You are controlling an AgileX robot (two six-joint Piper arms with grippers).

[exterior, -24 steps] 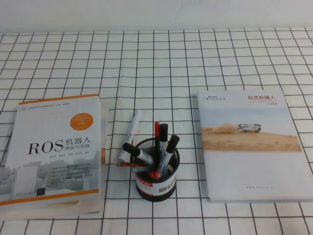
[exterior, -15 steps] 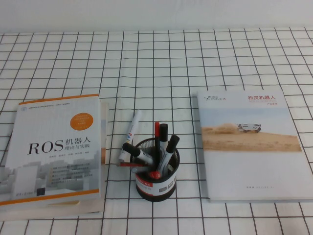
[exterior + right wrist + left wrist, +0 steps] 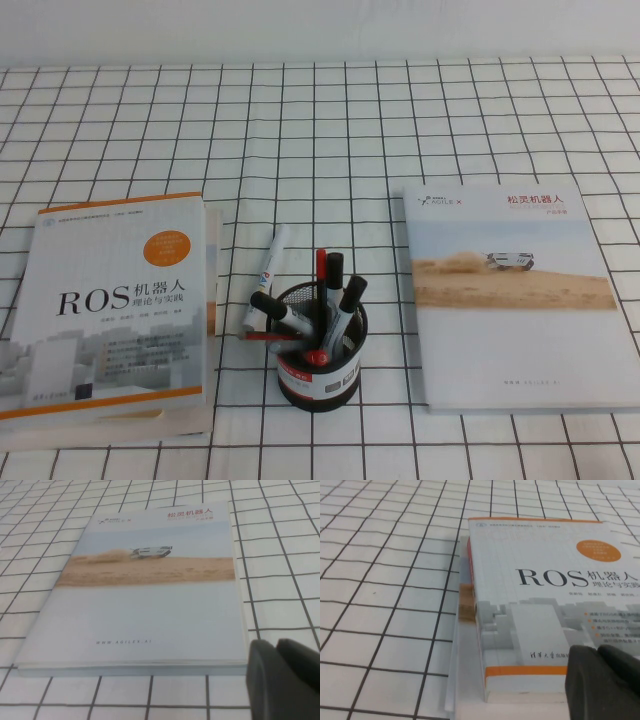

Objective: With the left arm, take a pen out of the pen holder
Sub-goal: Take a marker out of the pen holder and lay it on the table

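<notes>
A black mesh pen holder (image 3: 318,375) stands near the table's front, between two books. It holds several pens: black-capped markers (image 3: 349,298) and a thin red pen (image 3: 321,270). A white marker (image 3: 266,275) slants out to the holder's left. Neither arm shows in the high view. In the left wrist view my left gripper (image 3: 598,652) hovers over the near corner of the ROS book (image 3: 555,605), its black fingers pressed together and holding nothing. My right gripper (image 3: 276,647) is shut too, near the front corner of the brochure (image 3: 145,590). The holder is in neither wrist view.
The thick ROS book (image 3: 110,310) lies left of the holder, on top of other books. The flat brochure (image 3: 515,295) lies to the right. A white cloth with a black grid (image 3: 330,130) covers the table.
</notes>
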